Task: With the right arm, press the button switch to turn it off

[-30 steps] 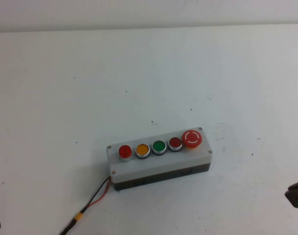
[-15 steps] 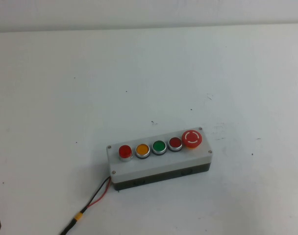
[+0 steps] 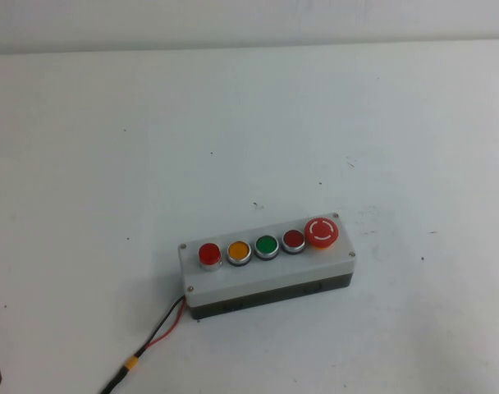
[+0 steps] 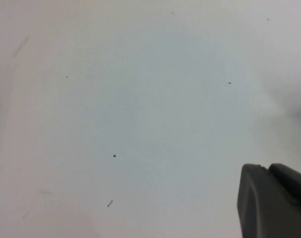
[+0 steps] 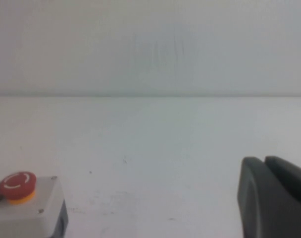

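**Right arm gone from the overhead view; switch box untouched**

Since a second ago the dark right-arm tip at the right edge of the high view has left it; the box and its buttons have not shifted.

Table [image 3: 110,148]: one broad white matte surface, flecked with small dark specks and scuffs.

Button switch box [image 3: 266,275]: one oblong housing with a pale grey lid, a dark base and a small screw at each visible lid corner. It lies near the table's front, slightly right of centre, its long axis tilted so the right end sits farther back.

Buttons, five in a row along the lid: red button [image 3: 209,254], amber button [image 3: 239,250], green button [image 3: 267,245] and dark red button [image 3: 294,240], all round with metal bezels; then the larger red mushroom button [image 3: 322,232] with white arrow marks, at the right end.

Wires [image 3: 155,336]: two, one red and one black, leaving the box's left end, bound by a yellow band.

Right gripper [image 5: 274,198]: one dark rounded finger showing, off to the right of the box, clear of it; finger spread cannot be told.

Left gripper [image 4: 272,201]: dark finger over bare table; spread likewise cannot be told.
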`<action>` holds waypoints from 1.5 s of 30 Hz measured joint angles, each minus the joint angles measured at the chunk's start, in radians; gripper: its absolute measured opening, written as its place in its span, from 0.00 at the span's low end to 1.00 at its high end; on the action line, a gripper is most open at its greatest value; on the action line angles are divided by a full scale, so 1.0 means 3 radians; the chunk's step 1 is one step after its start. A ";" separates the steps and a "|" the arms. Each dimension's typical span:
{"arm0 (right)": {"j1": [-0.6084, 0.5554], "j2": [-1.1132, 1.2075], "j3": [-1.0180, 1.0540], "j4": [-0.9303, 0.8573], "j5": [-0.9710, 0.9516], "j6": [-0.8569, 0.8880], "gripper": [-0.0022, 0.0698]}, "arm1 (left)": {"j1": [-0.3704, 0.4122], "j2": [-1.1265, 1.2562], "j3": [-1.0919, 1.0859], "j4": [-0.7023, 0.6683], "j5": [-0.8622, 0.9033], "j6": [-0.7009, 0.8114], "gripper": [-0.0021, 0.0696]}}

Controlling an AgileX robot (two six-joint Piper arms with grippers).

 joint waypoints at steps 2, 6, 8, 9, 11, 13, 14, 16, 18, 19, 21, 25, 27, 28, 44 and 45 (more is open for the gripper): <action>0.0000 -0.0179 0.0000 0.0000 0.0065 0.0054 0.01 | 0.0000 0.0000 0.0000 0.0000 0.0000 0.0000 0.03; 0.0000 -0.0547 0.0000 0.0000 0.0508 0.0080 0.01 | 0.0000 0.0000 0.0000 0.0000 0.0000 0.0000 0.03; 0.0000 -0.0682 0.0000 0.0000 0.0742 0.0085 0.01 | 0.0000 0.0000 0.0000 0.0000 0.0000 0.0000 0.03; 0.0000 -0.0707 0.0000 0.0000 0.0856 0.0085 0.01 | 0.0000 0.0000 0.0000 0.0000 0.0000 0.0000 0.03; 0.0000 -0.0724 0.0002 0.0000 0.0988 0.0085 0.01 | 0.0000 0.0000 0.0000 0.0000 0.0000 0.0000 0.03; 0.0000 -0.0726 0.0002 0.0000 0.1054 0.0085 0.01 | 0.0000 0.0000 0.0000 0.0000 0.0000 0.0000 0.03; 0.0000 -0.0726 0.0002 0.0000 0.1077 0.0085 0.01 | 0.0000 0.0000 0.0000 0.0000 0.0000 0.0000 0.03; 0.0000 -0.0726 0.0002 0.0000 0.1101 0.0085 0.01 | 0.0000 0.0000 0.0000 0.0000 0.0000 0.0000 0.03; 0.0000 -0.0726 0.0002 0.0000 0.1121 0.0085 0.01 | 0.0000 0.0000 0.0000 0.0000 0.0000 0.0000 0.03; 0.0000 -0.0726 0.0002 0.0000 0.1134 0.0085 0.01 | 0.0000 0.0000 0.0000 0.0000 0.0000 0.0000 0.03; 0.0000 -0.0726 0.0002 -0.0013 0.1156 0.0085 0.01 | 0.0000 0.0000 0.0000 0.0000 0.0000 0.0000 0.03; -0.0076 -0.0726 0.0002 0.0201 0.1299 -0.0033 0.01 | 0.0000 0.0000 0.0000 0.0000 0.0000 0.0000 0.03; -0.0159 -0.0726 0.0002 0.0416 0.1404 -0.0266 0.01 | 0.0000 0.0000 0.0000 0.0000 0.0000 0.0000 0.03; -0.0198 -0.0726 0.0002 0.0508 0.1461 -0.0392 0.01 | 0.0000 0.0000 0.0000 0.0000 0.0000 0.0000 0.03; -0.0269 -0.0726 0.0002 0.0688 0.1620 -0.0673 0.01 | 0.0000 0.0000 0.0000 0.0000 0.0000 0.0000 0.03; -0.0269 -0.0726 0.0002 0.0688 0.1620 -0.0680 0.01 | 0.0000 0.0000 0.0000 0.0000 0.0000 0.0000 0.03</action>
